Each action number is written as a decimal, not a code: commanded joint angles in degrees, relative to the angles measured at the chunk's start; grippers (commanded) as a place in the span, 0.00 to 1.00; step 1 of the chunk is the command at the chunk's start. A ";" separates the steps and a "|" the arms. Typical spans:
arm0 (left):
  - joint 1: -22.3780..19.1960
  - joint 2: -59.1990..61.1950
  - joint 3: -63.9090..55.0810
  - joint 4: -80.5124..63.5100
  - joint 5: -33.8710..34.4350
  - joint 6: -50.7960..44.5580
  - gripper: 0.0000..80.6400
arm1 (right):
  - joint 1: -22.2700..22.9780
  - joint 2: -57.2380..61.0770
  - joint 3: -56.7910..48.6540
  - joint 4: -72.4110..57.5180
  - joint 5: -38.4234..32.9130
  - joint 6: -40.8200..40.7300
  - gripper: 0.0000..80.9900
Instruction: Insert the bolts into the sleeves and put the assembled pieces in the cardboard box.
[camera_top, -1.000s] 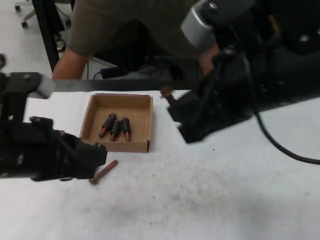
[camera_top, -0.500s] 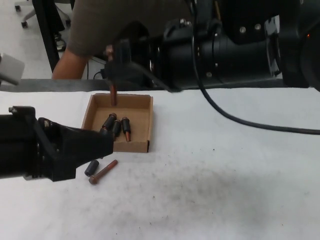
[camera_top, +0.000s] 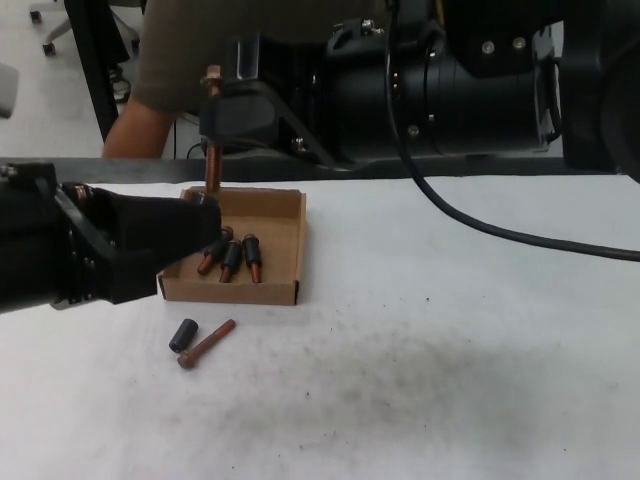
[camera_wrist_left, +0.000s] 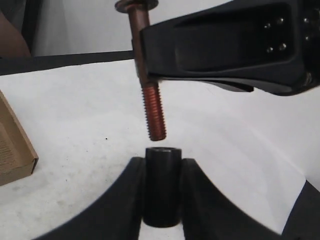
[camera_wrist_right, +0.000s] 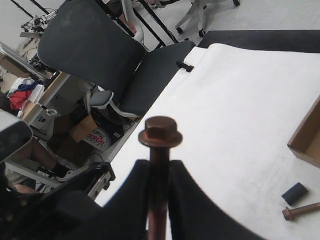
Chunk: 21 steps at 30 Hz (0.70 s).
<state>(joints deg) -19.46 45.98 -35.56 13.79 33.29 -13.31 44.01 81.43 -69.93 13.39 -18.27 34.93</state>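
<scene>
White-topped bench (camera_top: 450, 350), dark grey ofc chair (camera_wrist_right: 95, 55) beside it, pale floor (camera_wrist_right: 260, 15), clutter (camera_wrist_right: 30, 100) behind chair

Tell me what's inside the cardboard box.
Three bolts in black sleeves lie side by side on the floor of the cardboard box. The left gripper covers the box's left part, so anything there is hidden.

Your right arm (camera_top: 450, 90): black, bulky joint housings, silver screw heads (camera_top: 487, 47), one black cable (camera_top: 500, 235).
Your left arm (camera_top: 60, 250): black, plain housing.
Your left gripper (camera_wrist_left: 163, 162): black, smooth curved fingers (camera_wrist_left: 120, 200).
Your right gripper (camera_wrist_right: 159, 170): black, four small screws (camera_wrist_left: 270, 49) in one finger.
</scene>
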 joint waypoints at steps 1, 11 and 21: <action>-0.05 -0.51 0.08 -1.18 -0.73 -0.40 0.01 | -0.31 -0.41 -0.21 -1.50 -0.52 0.55 0.00; -0.05 -0.51 0.08 -1.18 -1.05 -0.78 0.01 | 0.16 -0.41 -0.21 -1.75 -0.52 1.17 0.00; -0.05 -0.51 0.08 -1.18 -1.05 -0.90 0.01 | 0.65 -0.41 -0.21 -1.75 -0.52 1.17 0.00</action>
<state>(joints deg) -19.46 45.98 -35.56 13.69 32.70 -13.99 44.60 81.43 -69.93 12.92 -18.37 36.07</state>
